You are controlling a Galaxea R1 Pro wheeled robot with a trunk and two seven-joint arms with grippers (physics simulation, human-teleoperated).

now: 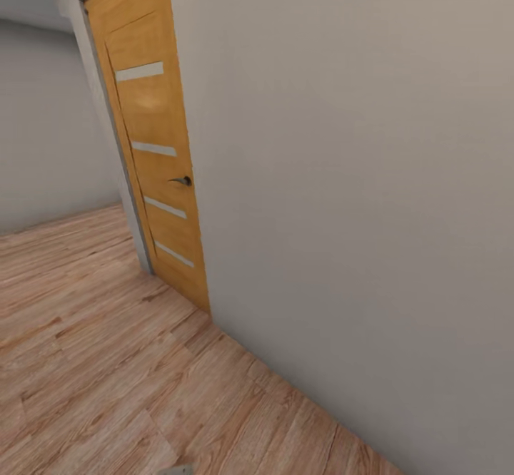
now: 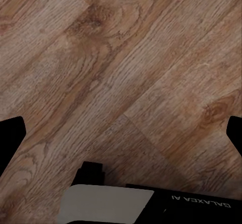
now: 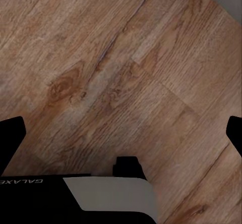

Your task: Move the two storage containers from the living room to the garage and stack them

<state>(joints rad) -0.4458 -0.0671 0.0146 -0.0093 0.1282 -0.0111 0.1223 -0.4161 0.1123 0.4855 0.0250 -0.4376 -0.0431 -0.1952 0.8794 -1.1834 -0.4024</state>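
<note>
The two storage containers and the garage are out of view. My left gripper (image 2: 121, 133) hangs open over light wood-plank flooring (image 2: 126, 72); its dark fingertips (image 2: 11, 135) stand far apart with nothing between them. My right gripper (image 3: 121, 133) is likewise open over the same planks (image 3: 111, 72), and its fingertips (image 3: 11, 135) are empty.
An orange wooden door (image 1: 153, 175) with pale horizontal strips and a dark handle (image 1: 184, 180) stands shut ahead on the left. A plain grey-white wall (image 1: 357, 211) runs close along the right. Wood-plank flooring (image 1: 93, 361) stretches away to the left towards another wall (image 1: 43, 140).
</note>
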